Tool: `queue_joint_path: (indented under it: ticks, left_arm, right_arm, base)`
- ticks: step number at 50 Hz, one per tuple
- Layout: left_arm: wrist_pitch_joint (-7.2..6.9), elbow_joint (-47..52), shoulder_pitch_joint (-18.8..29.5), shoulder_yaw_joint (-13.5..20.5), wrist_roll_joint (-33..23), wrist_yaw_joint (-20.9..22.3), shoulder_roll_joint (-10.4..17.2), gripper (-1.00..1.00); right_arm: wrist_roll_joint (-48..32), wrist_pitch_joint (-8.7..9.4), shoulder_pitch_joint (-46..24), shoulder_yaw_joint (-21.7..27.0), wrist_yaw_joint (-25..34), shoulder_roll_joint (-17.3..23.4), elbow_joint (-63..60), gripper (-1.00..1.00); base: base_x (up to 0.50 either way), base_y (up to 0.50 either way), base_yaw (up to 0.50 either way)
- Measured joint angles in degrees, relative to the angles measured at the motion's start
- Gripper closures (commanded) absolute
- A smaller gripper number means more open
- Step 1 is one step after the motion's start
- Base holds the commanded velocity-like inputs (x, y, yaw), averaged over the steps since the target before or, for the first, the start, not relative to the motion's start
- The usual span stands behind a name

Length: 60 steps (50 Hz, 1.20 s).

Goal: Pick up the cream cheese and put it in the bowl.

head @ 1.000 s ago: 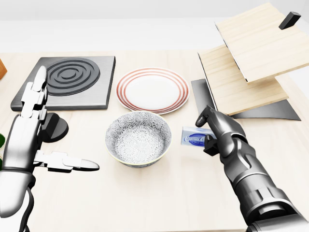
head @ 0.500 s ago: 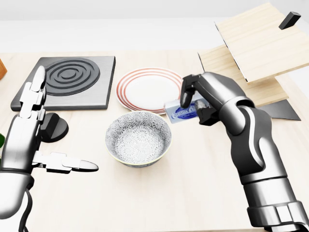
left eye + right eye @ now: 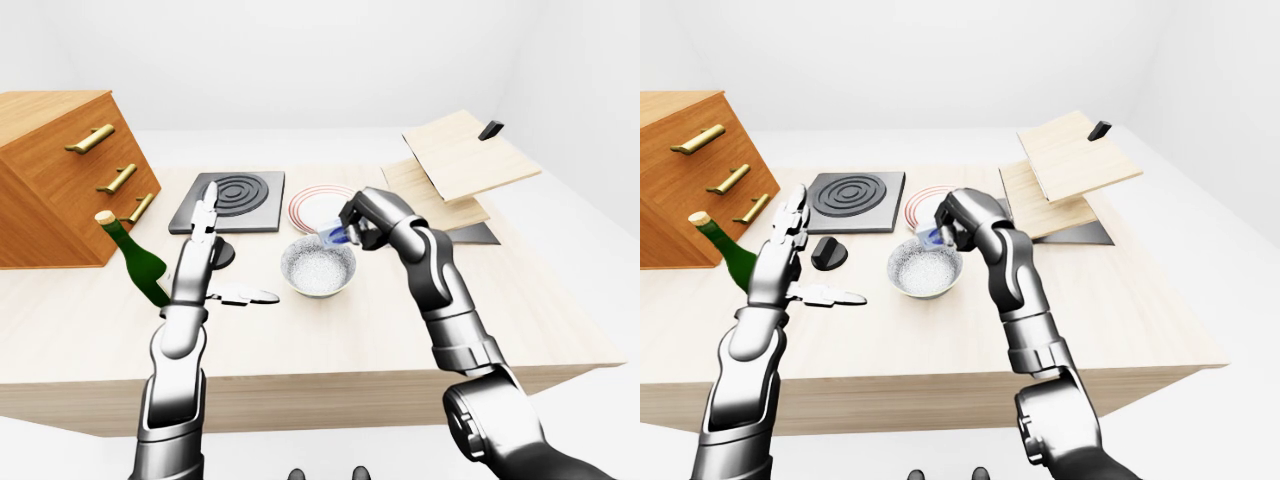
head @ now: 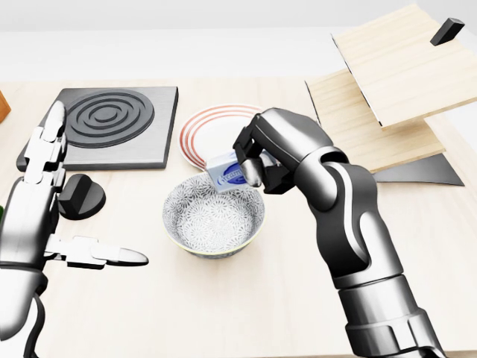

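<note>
Clamped between the dark metallic right hand's (image 4: 250,160) curled fingers: small white-and-blue cream cheese packet (image 4: 228,174), tilted, hanging just above the far rim of the grey patterned ceramic bowl (image 4: 213,213), presumably poised for release inside. Beyond the knuckles, red-ringed white plate (image 4: 216,130). Well apart, left hand (image 4: 56,224) splayed open, empty, clear of the drop.

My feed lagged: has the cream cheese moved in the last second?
Yes. In the head view the cream cheese, held in the right robot hand, has gone left and up from the table beside the bowl to over its top-right rim.
</note>
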<state>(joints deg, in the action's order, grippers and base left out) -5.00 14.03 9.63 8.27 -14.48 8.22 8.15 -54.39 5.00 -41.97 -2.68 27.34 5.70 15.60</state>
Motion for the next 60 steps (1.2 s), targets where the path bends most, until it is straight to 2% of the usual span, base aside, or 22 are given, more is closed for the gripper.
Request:
queue_joint_path:
  ticks: [26, 46, 60]
  left_arm:
    - [0.0, 0.2, -0.4, 0.3, 0.3, 0.2, 0.1, -1.0]
    - [0.0, 0.3, -0.4, 0.3, 0.3, 0.3, 0.1, -1.0]
    - [0.0, 1.4, -0.9, 0.5, 0.4, 0.6, 0.0, -1.0]
  right_arm:
    - [4.2, 0.0, 0.3, -2.9, -7.8, -6.1, 9.7, 1.0]
    - [7.2, 0.0, -1.5, -3.1, -12.8, -6.9, 17.6, 1.0]
    - [7.8, 0.0, -1.7, -3.5, -14.2, -7.4, 19.9, 1.0]
  base:
    - [0.0, 0.0, 0.0]
    - [0.0, 0.0, 0.0]
    - [0.0, 0.0, 0.0]
